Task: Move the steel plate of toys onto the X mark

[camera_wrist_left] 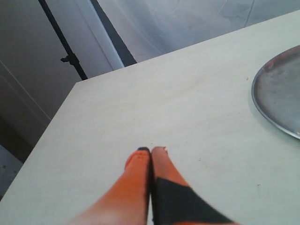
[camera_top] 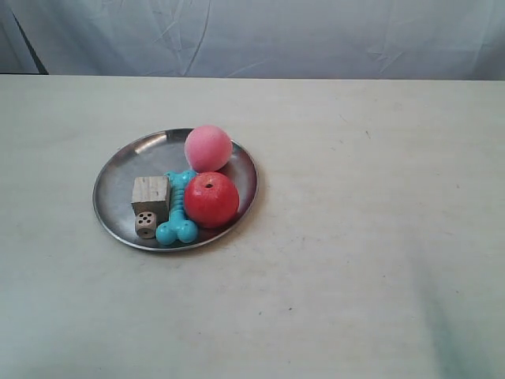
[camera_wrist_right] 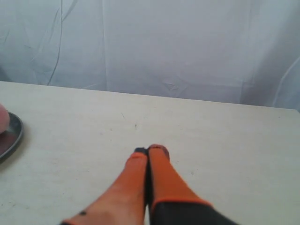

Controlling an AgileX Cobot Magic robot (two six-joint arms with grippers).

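One steel plate sits on the bench with five toys on it. Across the plate: one wooden cube, one die, one turquoise bone, one pink ball, one red apple. Left tool and right tool are both clenched, empty, clear of the plate.

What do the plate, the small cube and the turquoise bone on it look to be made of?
The plate looks like metal, probably steel: silver, with bright glints along its raised rim. The cube is likely bare wood: pale, matte, with faint grain lines. The turquoise bone looks like rubber or soft plastic, smooth with a slight sheen; the pictures cannot settle which.
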